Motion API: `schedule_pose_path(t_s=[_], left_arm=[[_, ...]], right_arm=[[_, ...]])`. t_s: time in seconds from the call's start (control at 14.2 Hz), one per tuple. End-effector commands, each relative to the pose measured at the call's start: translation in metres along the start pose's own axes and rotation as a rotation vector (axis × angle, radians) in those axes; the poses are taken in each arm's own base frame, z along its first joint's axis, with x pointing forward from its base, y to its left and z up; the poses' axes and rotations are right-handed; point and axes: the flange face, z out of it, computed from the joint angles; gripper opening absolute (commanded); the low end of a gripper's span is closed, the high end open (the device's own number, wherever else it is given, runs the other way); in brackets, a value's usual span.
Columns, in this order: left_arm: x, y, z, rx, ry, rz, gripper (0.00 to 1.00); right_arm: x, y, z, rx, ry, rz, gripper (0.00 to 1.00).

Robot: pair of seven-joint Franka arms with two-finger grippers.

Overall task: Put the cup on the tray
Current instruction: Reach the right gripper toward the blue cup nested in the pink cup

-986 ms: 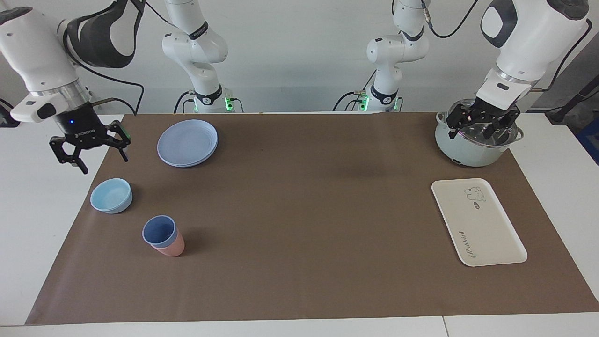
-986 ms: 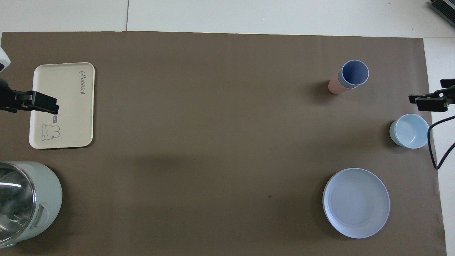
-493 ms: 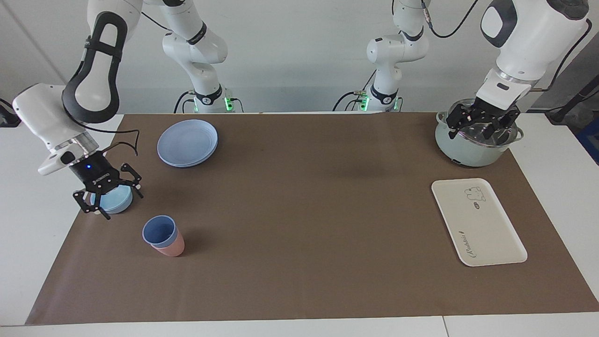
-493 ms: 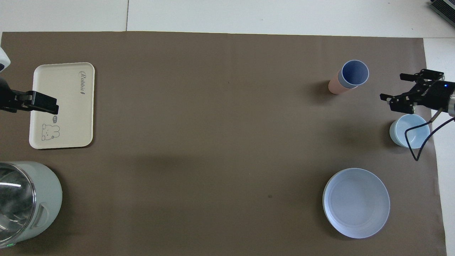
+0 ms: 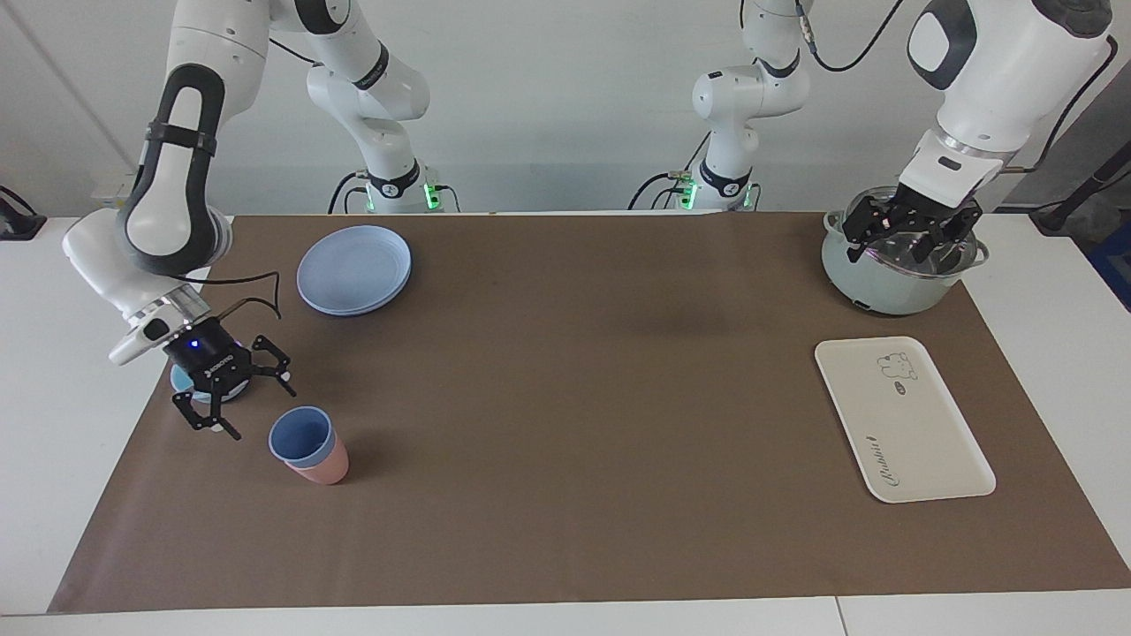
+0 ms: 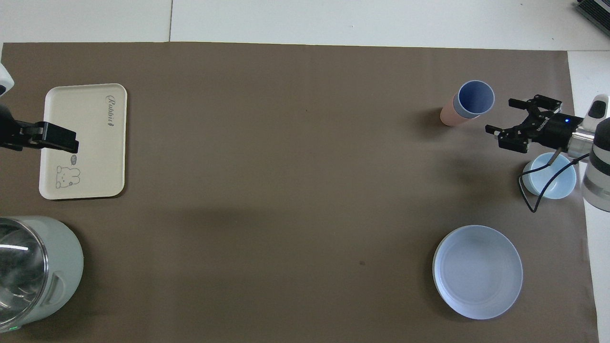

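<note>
Covering most of the bench is a brown mat, and the things are lying toward its two ends, probably so each arm is working its own end. Standing toward the left arm's end is a pale green pot with a shiny metal inside, and the left gripper is hanging over the cream tray, its fingers apart and empty; this arm is waiting. Lying on the mat near that pot is the cream tray, bare, with its bear drawing turned toward the robots. Toward the right arm's end are sitting a round blue-lilac plate, a light-blue bowl and the periwinkle-blue cup.

That cup is standing upright, nested inside a pink cup, so lifting it is probably meaning pulling it free of the pink one. The right gripper is hanging low, half covering the bowl, with its fingers spread wide and holding nothing. The cup is standing just beside the fingertips, apart from them and not yet between them, and well apart from the tray.
</note>
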Motion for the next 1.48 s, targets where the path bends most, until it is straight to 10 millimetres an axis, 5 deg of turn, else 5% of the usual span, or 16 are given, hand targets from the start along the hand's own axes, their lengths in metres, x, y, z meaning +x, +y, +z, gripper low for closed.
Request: schedule_pose_path(t_s=[0.0,0.42,1.2,1.27,1.34,1.41], left_arm=[[-0.011,0.0,-0.002,-0.01,-0.001,-0.007,1.0],[-0.011,0.0,-0.002,-0.01,-0.003,-0.007,1.0],[-0.011,0.0,-0.001,-0.01,-0.004,-0.005,1.0],[-0.011,0.001,-0.001,-0.01,-0.006,0.0,1.0],[-0.009,0.004,-0.002,-0.01,0.008,0.007,1.0],[-0.008,0.004,-0.003,-0.01,0.011,0.003,1.0]], right_arm=[[-0.015,0.006,0.025,0.01,0.103,-0.015,1.0],[-0.017,0.001,0.072,-0.007,0.2,0.006,1.0],[-0.01,-0.014,0.089,0.002,0.188,-0.001,1.0],[-0.01,-0.014,0.09,0.002,0.186,-0.004,0.9],[-0.01,-0.013,0.089,-0.002,0.188,-0.023,0.51],[-0.009,-0.012,0.088,-0.01,0.188,-0.051,0.01]])
